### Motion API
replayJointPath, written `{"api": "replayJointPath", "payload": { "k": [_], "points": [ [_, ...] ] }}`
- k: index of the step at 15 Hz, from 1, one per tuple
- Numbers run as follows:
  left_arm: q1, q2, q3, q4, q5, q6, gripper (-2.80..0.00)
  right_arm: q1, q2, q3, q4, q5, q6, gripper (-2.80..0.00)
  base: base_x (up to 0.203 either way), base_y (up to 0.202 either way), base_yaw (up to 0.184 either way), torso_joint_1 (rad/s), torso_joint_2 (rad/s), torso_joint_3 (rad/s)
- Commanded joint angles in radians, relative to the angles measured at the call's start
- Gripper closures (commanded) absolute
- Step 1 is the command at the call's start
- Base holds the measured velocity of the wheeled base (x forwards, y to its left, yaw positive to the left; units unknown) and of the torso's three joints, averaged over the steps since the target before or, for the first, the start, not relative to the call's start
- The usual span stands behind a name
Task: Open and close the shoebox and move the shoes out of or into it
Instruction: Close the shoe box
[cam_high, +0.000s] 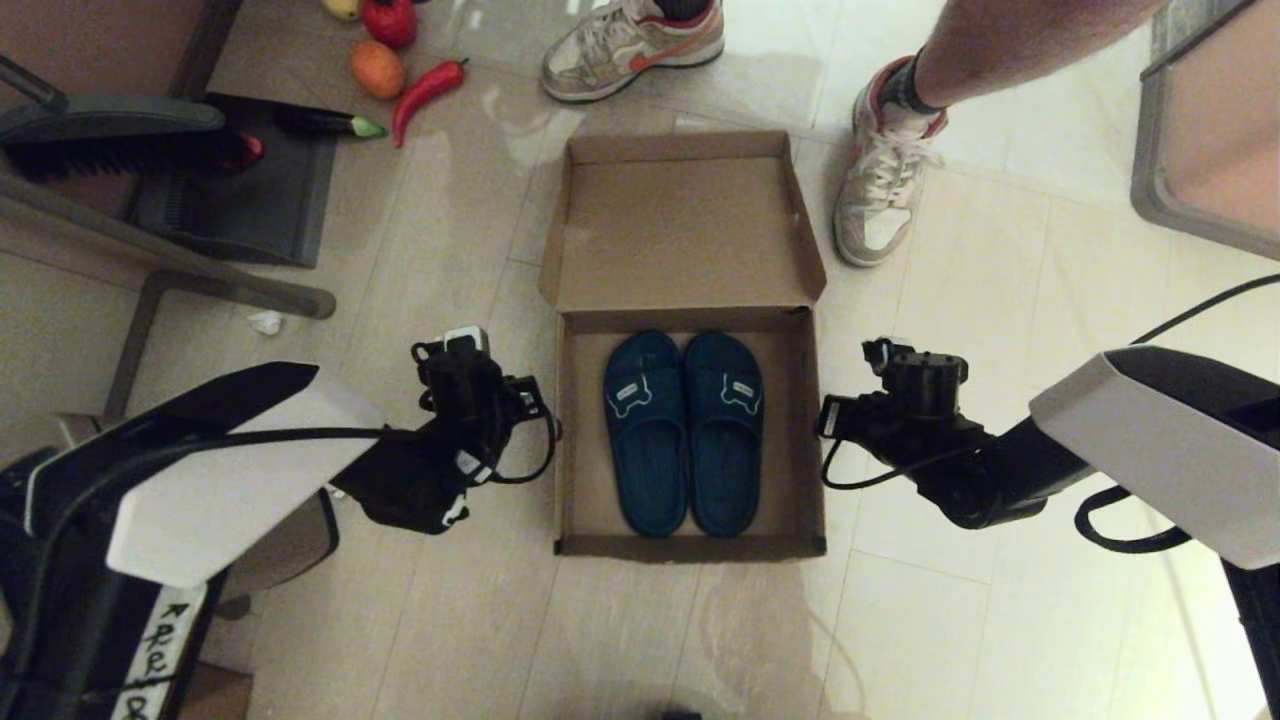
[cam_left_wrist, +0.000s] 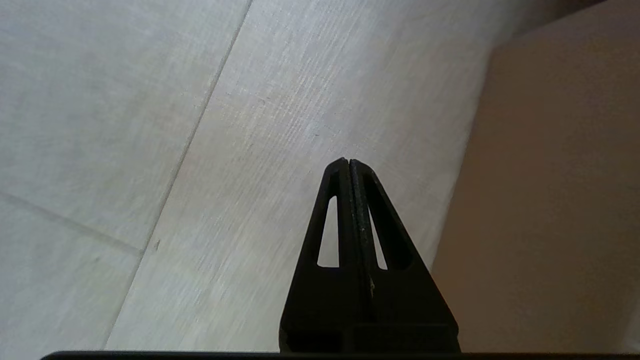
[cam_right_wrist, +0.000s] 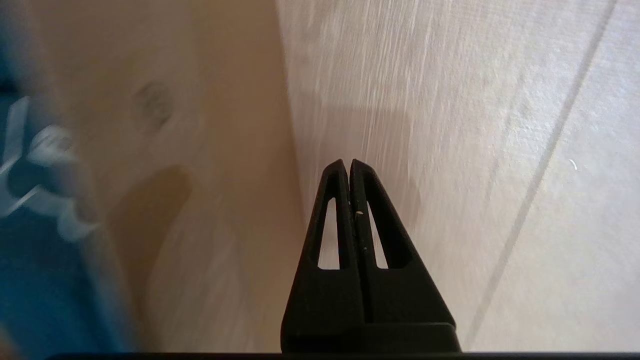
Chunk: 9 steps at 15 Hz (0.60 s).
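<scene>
The head camera looks steeply down on the tiled floor and open shoebox. Each wrist camera looks close along its tool at floor beside a shoebox wall, shared with the head view.

shoes blurred, cut off in right wrist view

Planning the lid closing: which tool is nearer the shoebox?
Right. The right tool hangs shut just outside the shoebox wall on the right; the left tool, also shut, hangs slightly farther off its left wall.
</scene>
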Motion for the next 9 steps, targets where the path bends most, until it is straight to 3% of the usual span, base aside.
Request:
{"api": "replayJointPath", "payload": {
  "k": [1, 4, 9],
  "points": [
    [0.001, 0.098, -0.089, 0.002, 0.001, -0.001, 0.00, 0.005, 0.079, -0.058, -0.003, -0.026, 0.004, 0.00, 0.000, 0.000, 0.000, 0.000, 0.00, 0.000],
    [-0.002, 0.138, -0.168, 0.045, 0.000, -0.001, 0.00, 0.037, 0.078, -0.032, 0.019, -0.035, 0.029, 0.00, 0.000, 0.000, 0.000, 0.000, 0.00, 0.000],
    [-0.014, 0.141, -0.145, 0.055, -0.005, 0.000, 0.00, 0.071, 0.046, 0.123, 0.006, -0.024, 0.040, 0.00, 0.000, 0.000, 0.000, 0.000, 0.00, 0.000]
  ]
}}
